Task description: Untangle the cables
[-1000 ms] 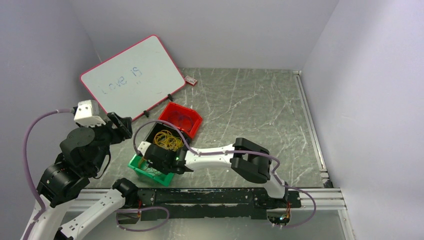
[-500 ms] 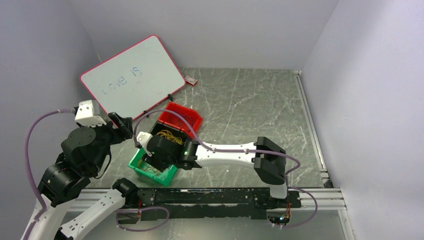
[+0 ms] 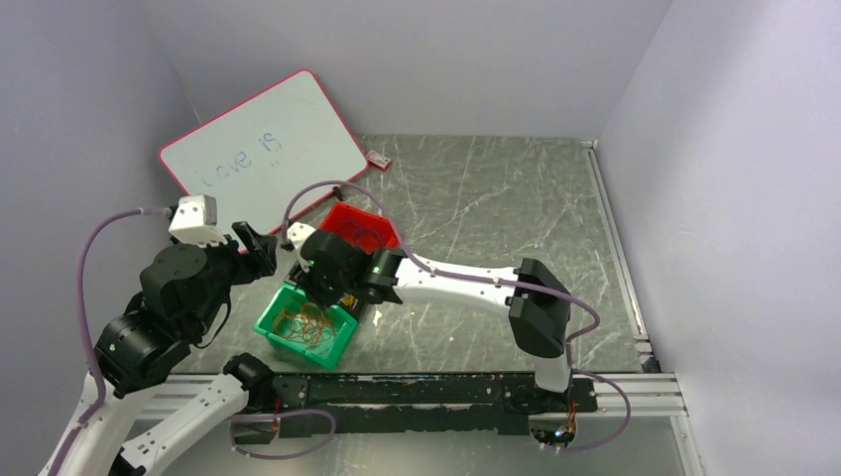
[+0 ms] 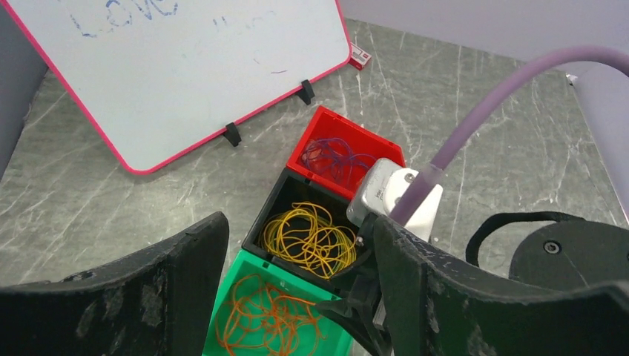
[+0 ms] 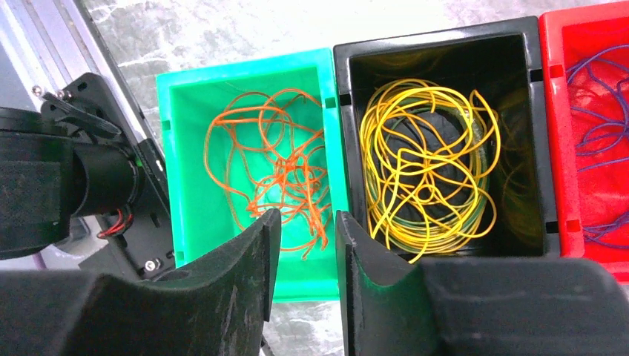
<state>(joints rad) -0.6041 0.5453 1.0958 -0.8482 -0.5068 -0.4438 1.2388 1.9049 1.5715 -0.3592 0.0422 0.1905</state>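
Your right claw hovers over orange cables in the green bin and yellow cables in the black bin, slightly parted, holding nothing. Left claw spread wide, empty.

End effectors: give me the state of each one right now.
Left end effector: wide open, holding nothing.
Right end effector: partly open with a narrow gap, holding nothing.

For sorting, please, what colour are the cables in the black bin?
Yellow cables, best in right wrist view.
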